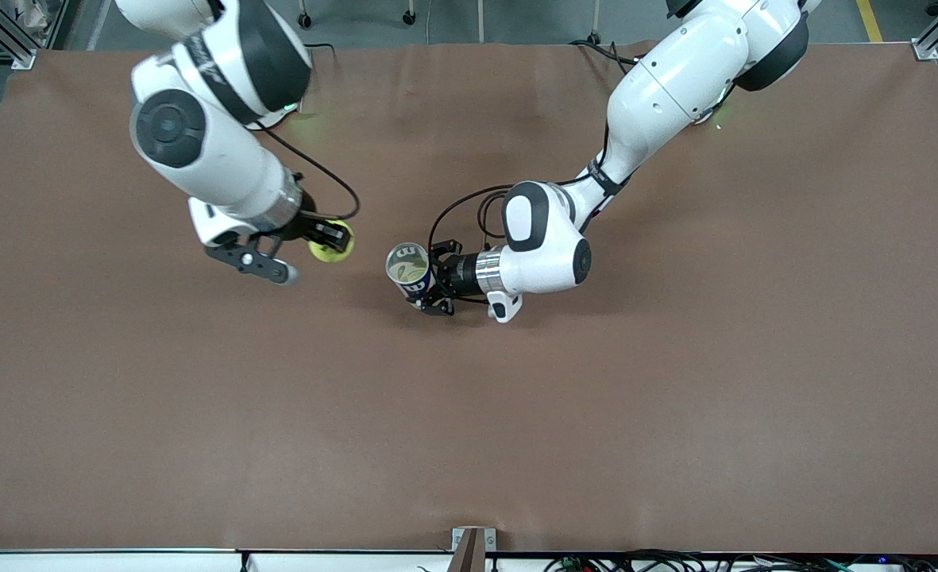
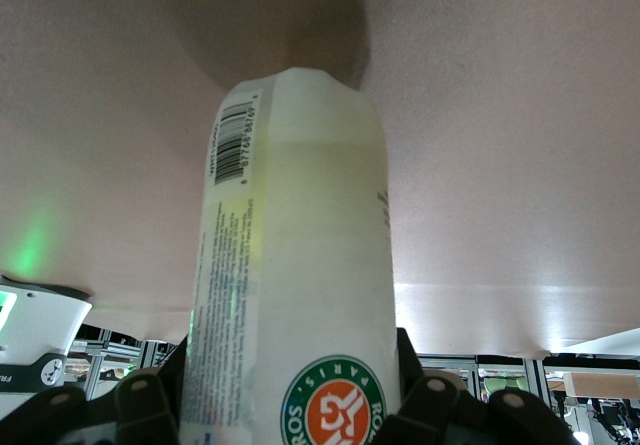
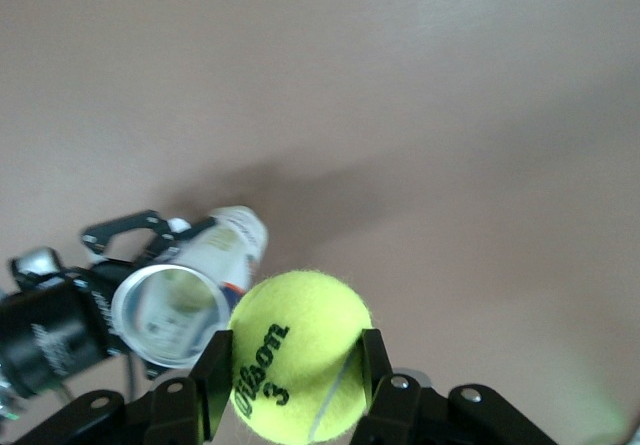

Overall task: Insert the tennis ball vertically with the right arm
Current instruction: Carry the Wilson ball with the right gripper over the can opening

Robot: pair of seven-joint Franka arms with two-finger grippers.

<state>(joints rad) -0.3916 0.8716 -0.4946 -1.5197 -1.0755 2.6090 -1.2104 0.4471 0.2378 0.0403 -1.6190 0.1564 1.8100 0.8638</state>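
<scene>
My right gripper (image 1: 332, 241) is shut on a yellow-green tennis ball (image 1: 330, 243), held above the table toward the right arm's end; the right wrist view shows the ball (image 3: 300, 353) squeezed between the two black fingers (image 3: 213, 378). My left gripper (image 1: 427, 280) is shut on a clear tennis ball can (image 1: 409, 268) with a white label, near the table's middle, its open silver-rimmed mouth facing up toward the front camera. The can (image 2: 295, 275) stands in the middle of the left wrist view. In the right wrist view the can's open mouth (image 3: 172, 315) lies just beside the ball.
The brown table (image 1: 469, 413) spreads wide around both grippers. Black cables (image 1: 469, 208) loop beside the left wrist. A metal bracket (image 1: 469, 546) sits at the table's near edge.
</scene>
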